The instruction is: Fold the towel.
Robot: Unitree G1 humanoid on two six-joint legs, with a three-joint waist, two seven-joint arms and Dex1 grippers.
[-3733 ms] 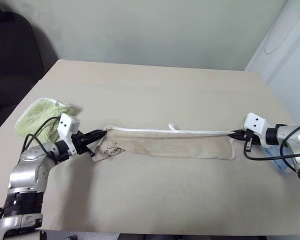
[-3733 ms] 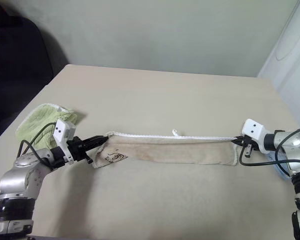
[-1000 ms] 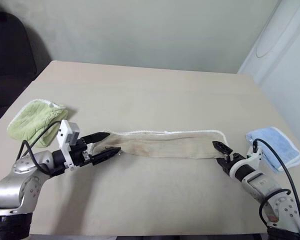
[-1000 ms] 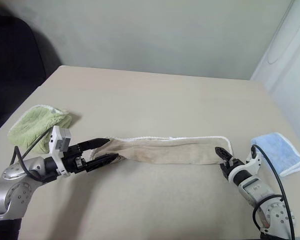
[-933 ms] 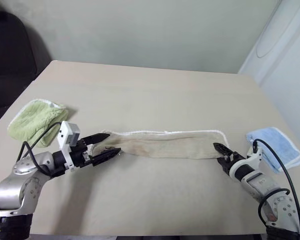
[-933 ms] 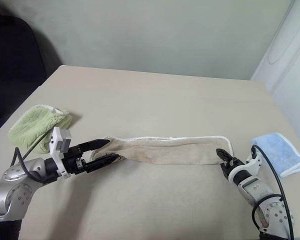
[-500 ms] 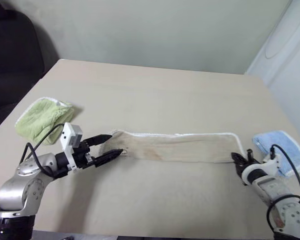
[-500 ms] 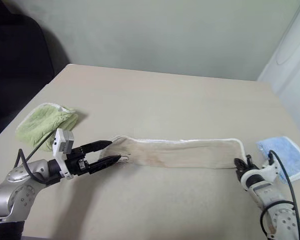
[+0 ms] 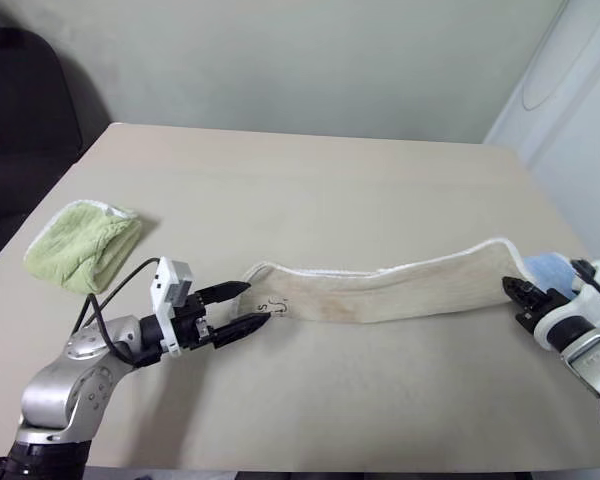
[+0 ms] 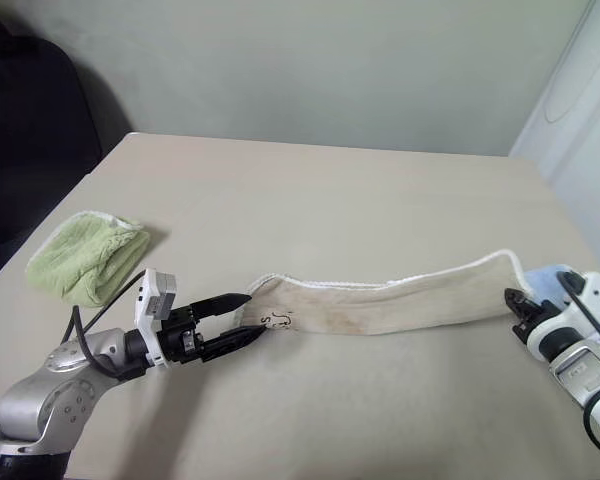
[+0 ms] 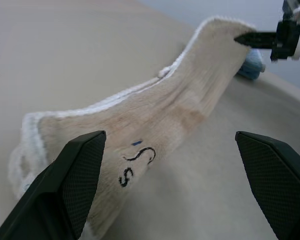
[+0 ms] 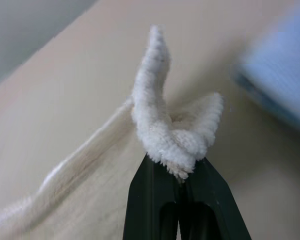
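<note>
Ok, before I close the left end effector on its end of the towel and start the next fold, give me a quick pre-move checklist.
1. Right end effector shut on the towel end: ok.
2. That end raised off the table: ok.
3. Left end effector open: ok.
4. Left fingers bracket the embroidered end: ok, not gripping yet.
5. Green cloth apart from the towel: ok.
6. Blue cloth clear of the right end: cannot tell, it lies just behind.
</note>
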